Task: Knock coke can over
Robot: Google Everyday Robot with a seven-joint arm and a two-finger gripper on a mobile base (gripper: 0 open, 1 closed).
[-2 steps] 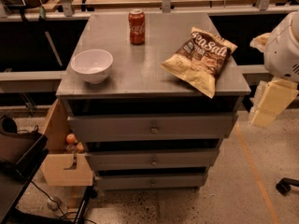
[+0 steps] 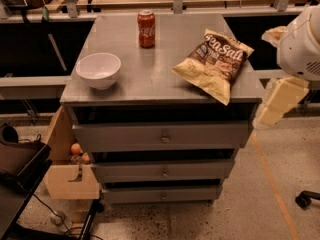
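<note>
One camera view is showing everything. The coke can (image 2: 146,29) is standing upright near the back of the grey surface (image 2: 150,79), left of centre. The hand (image 2: 277,101) is hanging off to the right, just beside the front right corner and well apart from the can. It is gripping nothing that I can see, and it is wide open.

Trouble is likely coming from the chip bag (image 2: 215,64). It is lying between hand and can with one corner overhanging the front edge, so a low, straight sweep risks dragging it off before the can is touched. The can is also sitting close to the back edge, so too hard a shove may be sending it rolling off the rear. A leftward roll may be carrying it toward the white bowl (image 2: 98,70).
</note>
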